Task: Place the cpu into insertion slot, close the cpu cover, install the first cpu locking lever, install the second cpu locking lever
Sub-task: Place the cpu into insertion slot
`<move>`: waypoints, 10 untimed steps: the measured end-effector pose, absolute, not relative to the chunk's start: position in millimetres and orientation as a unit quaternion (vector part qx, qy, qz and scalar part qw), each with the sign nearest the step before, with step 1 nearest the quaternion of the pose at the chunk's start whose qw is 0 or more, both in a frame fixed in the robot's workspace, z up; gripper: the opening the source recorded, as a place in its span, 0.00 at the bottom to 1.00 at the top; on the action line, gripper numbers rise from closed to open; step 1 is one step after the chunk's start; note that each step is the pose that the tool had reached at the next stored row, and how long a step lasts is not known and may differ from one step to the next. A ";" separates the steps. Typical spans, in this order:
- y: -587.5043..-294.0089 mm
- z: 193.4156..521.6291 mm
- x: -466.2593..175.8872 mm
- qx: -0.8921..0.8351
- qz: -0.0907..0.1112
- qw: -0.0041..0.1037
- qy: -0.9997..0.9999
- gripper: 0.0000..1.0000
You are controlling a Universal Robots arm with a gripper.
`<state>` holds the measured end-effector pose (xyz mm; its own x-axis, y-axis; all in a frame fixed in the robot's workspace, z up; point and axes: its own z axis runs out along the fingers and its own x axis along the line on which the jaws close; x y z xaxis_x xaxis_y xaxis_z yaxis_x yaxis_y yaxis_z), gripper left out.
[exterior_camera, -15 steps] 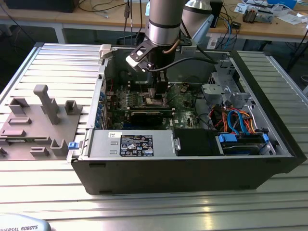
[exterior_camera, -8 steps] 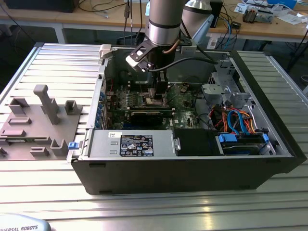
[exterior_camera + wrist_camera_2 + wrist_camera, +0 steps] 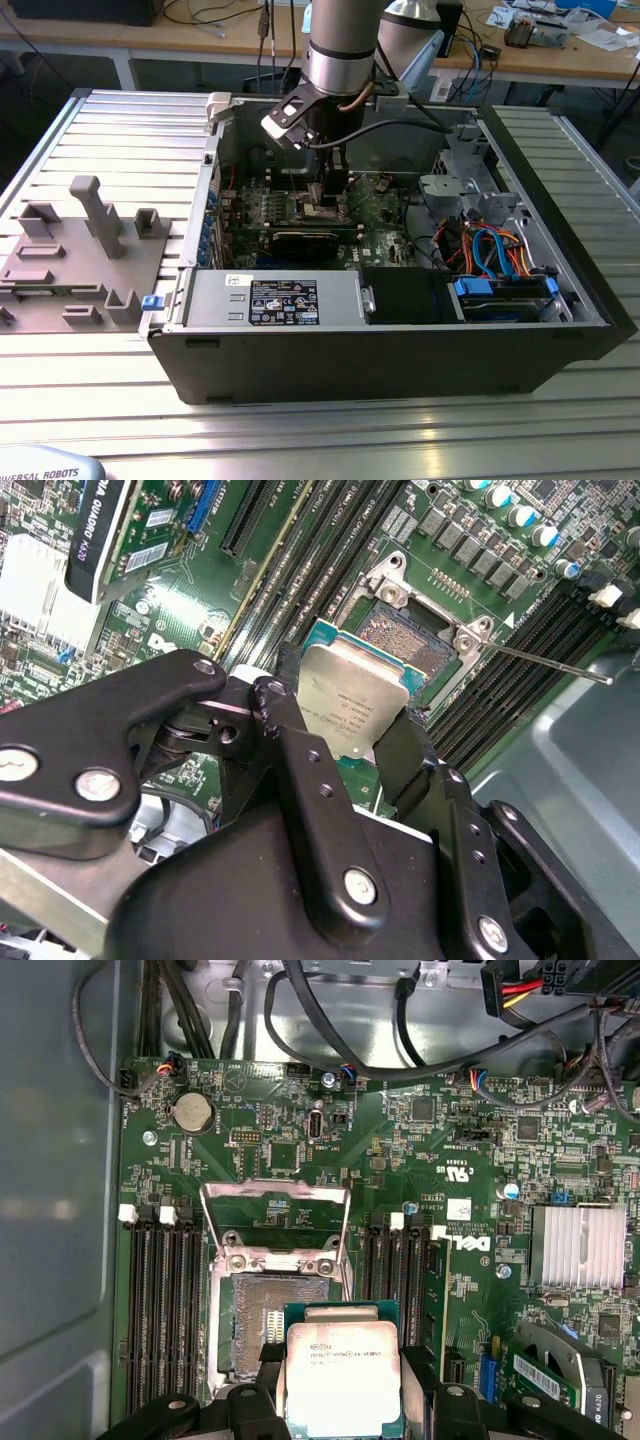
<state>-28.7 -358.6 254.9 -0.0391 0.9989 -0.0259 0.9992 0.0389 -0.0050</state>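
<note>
cpu, light, stiff, w/ prob fragile underside, is clamped by opposite edges btwn fingers close to open insertion slot.

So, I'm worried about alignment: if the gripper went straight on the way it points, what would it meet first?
Probably the insertion slot: the gripper, shut on the cpu, points at the board with the chip partly over that slot. Depth is unclear; the slot's rim may come first.

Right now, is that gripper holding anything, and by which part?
Yes. The gripper holds the cpu by two opposite side edges.
</note>
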 end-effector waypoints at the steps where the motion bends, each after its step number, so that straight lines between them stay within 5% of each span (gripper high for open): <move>1: -358.6 254.9 -28.7 0.693 -0.011 0.008 0.720 0.54; 10: -358.6 254.7 -28.7 0.696 -0.011 0.008 0.718 0.54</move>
<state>-28.7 -358.6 254.7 -0.0307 0.9992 -0.0259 0.9995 0.0306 -0.0050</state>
